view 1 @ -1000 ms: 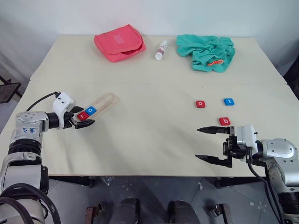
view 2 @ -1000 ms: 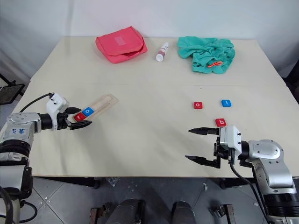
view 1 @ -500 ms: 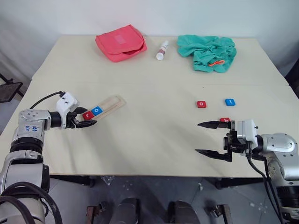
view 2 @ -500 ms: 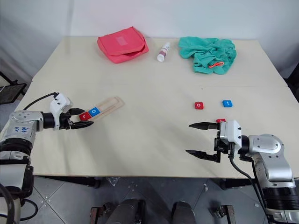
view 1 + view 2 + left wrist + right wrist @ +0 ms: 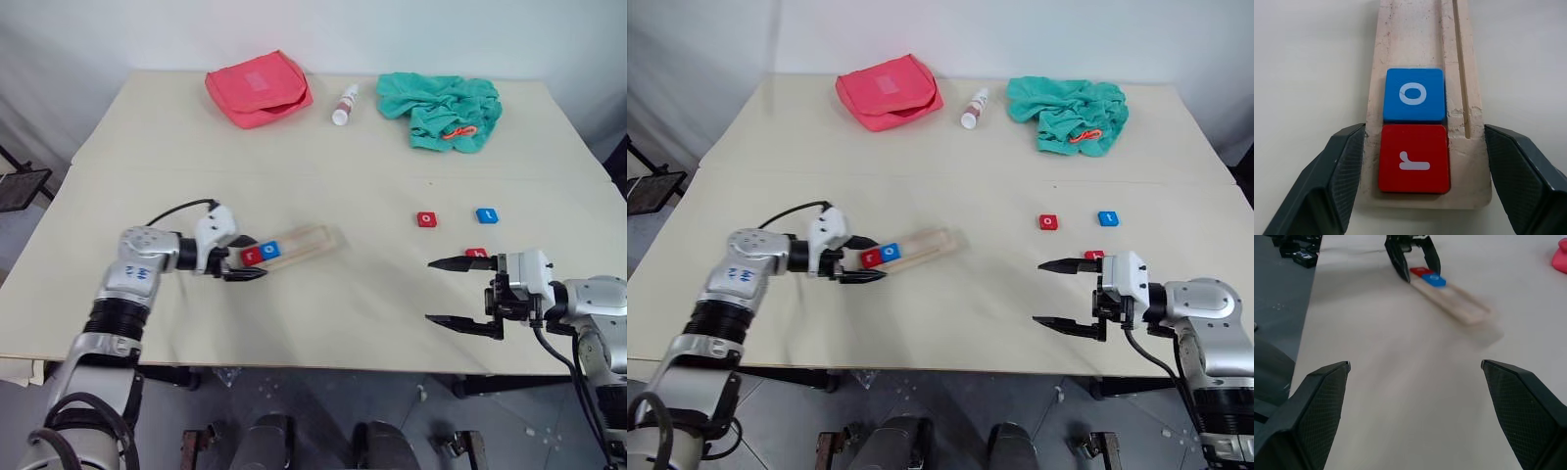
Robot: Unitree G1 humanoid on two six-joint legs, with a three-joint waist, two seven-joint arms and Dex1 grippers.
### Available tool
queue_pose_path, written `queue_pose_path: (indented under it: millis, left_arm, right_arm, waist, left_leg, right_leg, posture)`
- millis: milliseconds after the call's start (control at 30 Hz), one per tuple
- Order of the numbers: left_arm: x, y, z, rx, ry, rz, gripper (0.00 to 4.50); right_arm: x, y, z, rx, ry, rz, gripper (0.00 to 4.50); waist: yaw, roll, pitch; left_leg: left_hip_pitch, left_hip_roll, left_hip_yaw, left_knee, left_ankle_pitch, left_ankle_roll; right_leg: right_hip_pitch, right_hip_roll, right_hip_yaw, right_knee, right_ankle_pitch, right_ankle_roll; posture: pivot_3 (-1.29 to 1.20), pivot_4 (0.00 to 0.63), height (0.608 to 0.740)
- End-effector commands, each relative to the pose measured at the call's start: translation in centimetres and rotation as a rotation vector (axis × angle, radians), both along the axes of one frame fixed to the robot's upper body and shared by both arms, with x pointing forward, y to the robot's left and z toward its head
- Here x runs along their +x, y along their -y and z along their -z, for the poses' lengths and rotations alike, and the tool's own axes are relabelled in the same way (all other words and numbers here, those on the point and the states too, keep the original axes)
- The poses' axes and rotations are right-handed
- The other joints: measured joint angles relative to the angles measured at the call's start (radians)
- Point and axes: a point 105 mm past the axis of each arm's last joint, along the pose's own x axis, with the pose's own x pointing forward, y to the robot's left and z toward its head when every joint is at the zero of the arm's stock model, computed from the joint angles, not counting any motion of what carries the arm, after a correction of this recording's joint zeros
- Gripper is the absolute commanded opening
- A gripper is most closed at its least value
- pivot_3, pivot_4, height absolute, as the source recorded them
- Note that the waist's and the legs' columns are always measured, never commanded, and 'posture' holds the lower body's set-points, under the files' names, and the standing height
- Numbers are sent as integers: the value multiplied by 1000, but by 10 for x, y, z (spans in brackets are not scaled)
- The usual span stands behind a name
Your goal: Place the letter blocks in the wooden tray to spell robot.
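My left tool (image 5: 245, 262) pinches the long pale wooden tray (image 5: 304, 243) at its end by the red r tile (image 5: 1414, 158) and blue o tile (image 5: 1414, 94); my right tool (image 5: 458, 294) is spread wide over bare cream table (image 5: 323, 304) near the front edge.

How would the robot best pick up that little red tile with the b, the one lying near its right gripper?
Probably from straight above, pinching two opposite side edges. The red b tile lies flat on the table, so only its thin edges offer a hold, and nothing crowds it. The right gripper hangs open beside it, pointing sideways, so it would likely need to tip downward first.
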Motion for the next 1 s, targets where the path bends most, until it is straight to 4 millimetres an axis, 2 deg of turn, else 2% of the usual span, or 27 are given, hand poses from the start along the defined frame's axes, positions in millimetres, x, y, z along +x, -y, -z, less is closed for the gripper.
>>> queue_pose_path:
  millis: [33, 267, 433, 633, 1000]
  left_arm:
    - [-1, 17, -11, 29, 38, 42, 3411]
    - [-12, 58, -11, 62, 74, 149, 3411]
    - [-23, 80, -11, 73, 68, 194, 3411]
    - [-33, 95, -7, 100, 65, 232, 3411]
    - [-44, 102, -2, 125, 64, 242, 3411]
  right_arm:
    - [-5, 14, -7, 3, 35, 19, 4500]
    - [-13, 46, 10, -16, -28, 93, 4500]
    - [-14, 47, 9, 0, -13, 126, 4500]
    - [-19, 44, 12, 8, -17, 136, 4500]
    - [-25, 48, 14, 5, -20, 173, 4500]
  waist:
    - [-1, 0, 0]
    - [1, -1, 1]
    - [0, -1, 1]
    - [0, -1, 1]
    - [2, -1, 1]
  left_leg:
    - [0, 0, 0, 0, 0, 0]
    - [0, 0, 0, 0, 0, 0]
    - [0, 1, 1, 0, 0, 0]
    - [0, 1, 1, 0, 0, 0]
    - [0, 1, 0, 0, 0, 0]
  right_leg:
    - [0, 0, 0, -1, 0, 0]
    - [1, 0, 0, -3, 0, 0]
    - [1, 1, 0, -4, 0, 0]
    - [2, 1, 0, -5, 0, 0]
    - [3, 1, 0, -7, 0, 0]
  posture:
    - [0, 150, 740]
    - [0, 150, 740]
    - [0, 150, 740]
    - [0, 150, 740]
    - [0, 150, 740]
